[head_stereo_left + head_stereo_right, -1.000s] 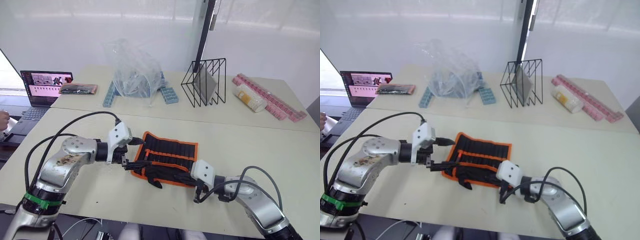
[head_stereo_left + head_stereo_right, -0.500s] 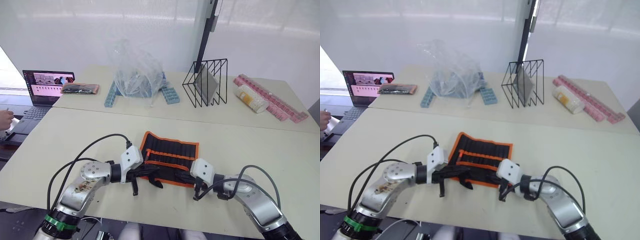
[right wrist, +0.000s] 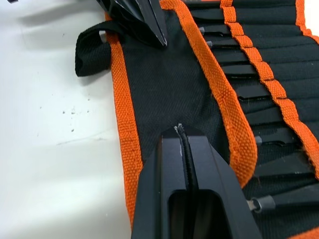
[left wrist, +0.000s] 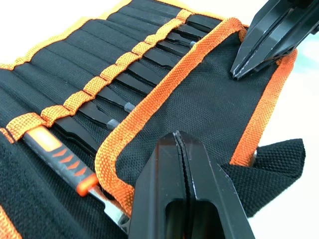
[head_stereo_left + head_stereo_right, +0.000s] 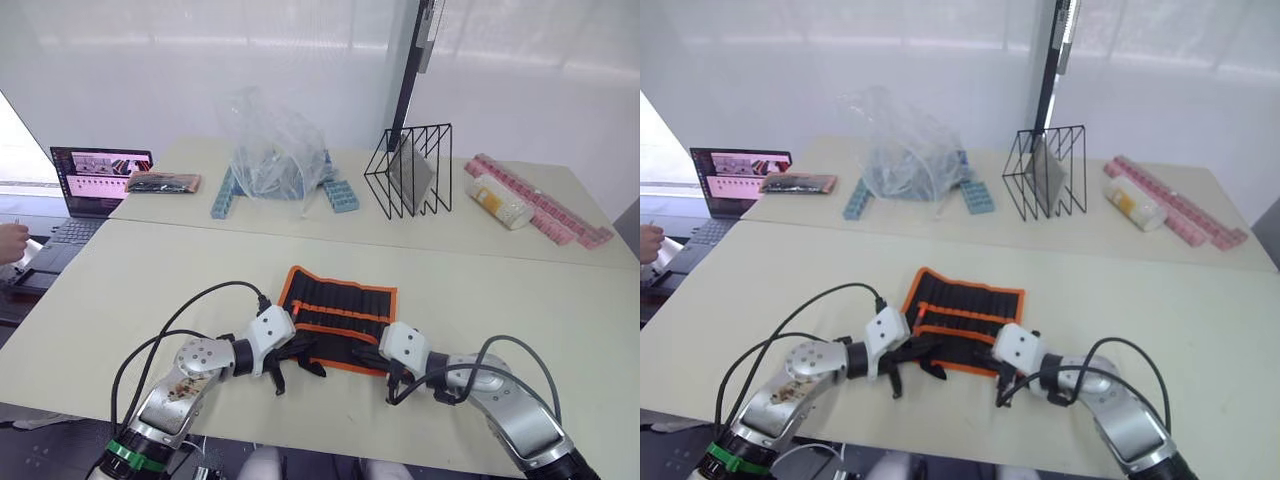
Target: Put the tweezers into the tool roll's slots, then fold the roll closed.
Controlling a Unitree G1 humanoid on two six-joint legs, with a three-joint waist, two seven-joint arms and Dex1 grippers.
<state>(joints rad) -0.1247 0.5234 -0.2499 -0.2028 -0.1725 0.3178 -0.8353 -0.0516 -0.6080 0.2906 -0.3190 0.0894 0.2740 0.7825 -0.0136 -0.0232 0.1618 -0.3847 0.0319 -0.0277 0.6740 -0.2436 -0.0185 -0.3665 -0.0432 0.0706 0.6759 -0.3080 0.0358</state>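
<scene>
No readable words, numbers or brand marks anywhere. Laptop screen (image 5: 100,165) at the far left filled with small pictures and lines too fine to read. No lettering visible on the tool roll (image 5: 335,315), nor on the pink strips (image 5: 545,205).

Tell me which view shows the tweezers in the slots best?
Left wrist view: the tweezers sit side by side under the orange strip, tips poking out. The right wrist view catches the same row at its edge, partly cut off. In the eye views the tool roll is too far to make them out.
</scene>
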